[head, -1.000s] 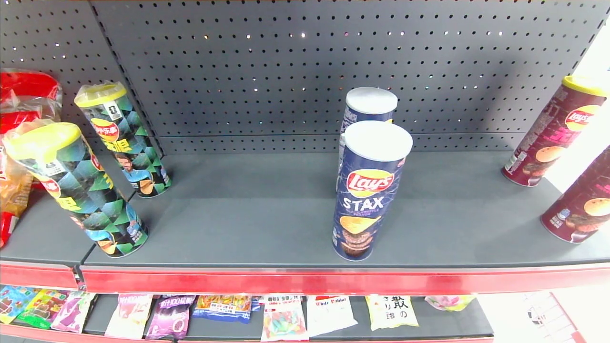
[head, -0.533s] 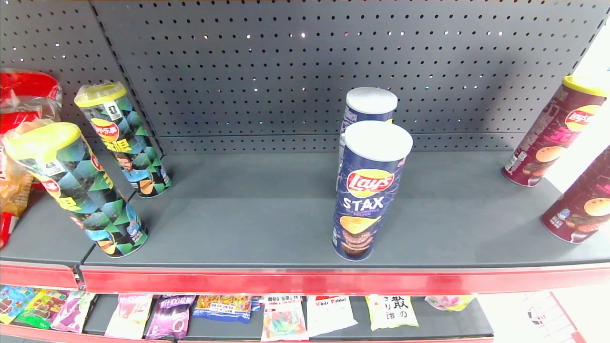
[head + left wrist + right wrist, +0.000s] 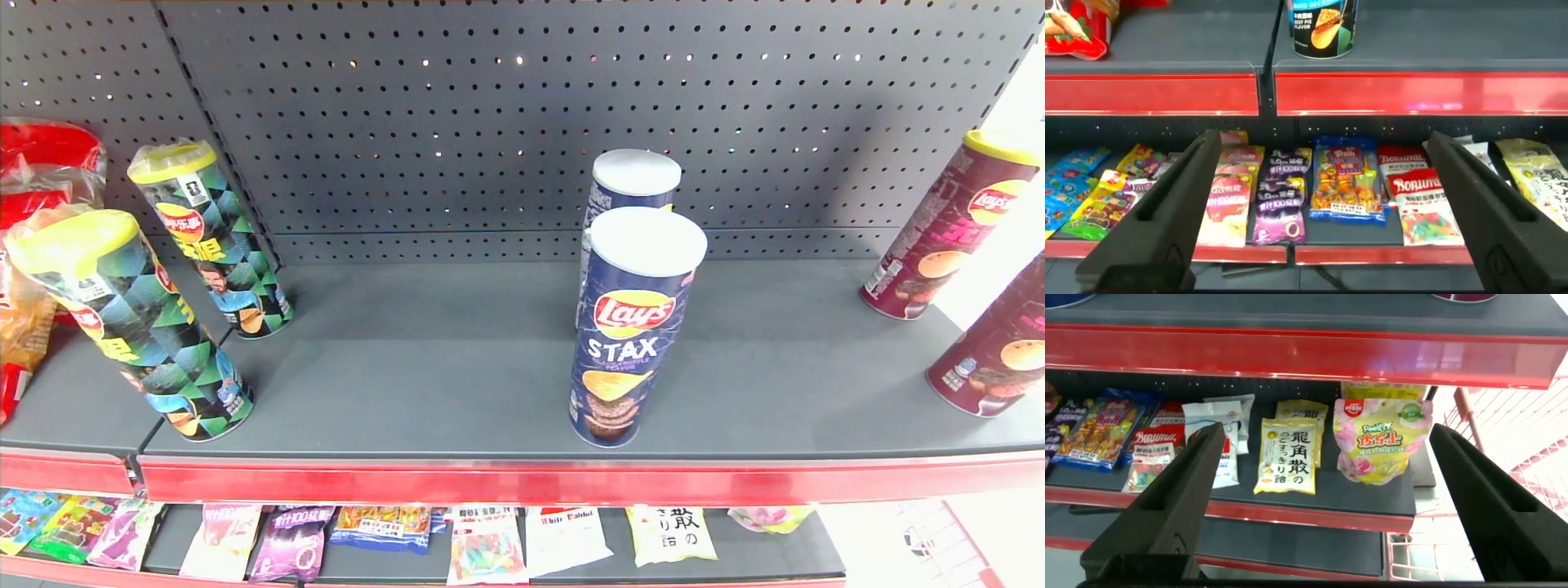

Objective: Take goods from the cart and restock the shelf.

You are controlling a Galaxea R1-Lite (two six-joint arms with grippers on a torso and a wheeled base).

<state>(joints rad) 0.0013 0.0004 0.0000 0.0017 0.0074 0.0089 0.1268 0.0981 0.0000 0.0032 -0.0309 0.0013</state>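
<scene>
On the grey shelf point(image 3: 457, 376) two dark blue chip cans stand one behind the other, the front one point(image 3: 633, 327) near the red edge, the rear one point(image 3: 630, 192) by the pegboard. Two green-patterned cans with yellow lids point(image 3: 131, 318) point(image 3: 211, 237) stand at the left, two maroon cans point(image 3: 947, 224) point(image 3: 992, 351) at the right. My left gripper point(image 3: 1323, 204) is open below the shelf, facing candy bags point(image 3: 1347, 180) on the lower shelf. My right gripper point(image 3: 1327, 490) is open too, facing a yellow bag point(image 3: 1288, 457) and a pink bag point(image 3: 1380, 441).
A red front strip point(image 3: 522, 480) edges the shelf. Red and orange snack bags point(image 3: 33, 212) crowd the far left. Bare shelf lies between the green cans and the blue cans. A red wire frame point(image 3: 1503, 416) shows at the right past the shelf end.
</scene>
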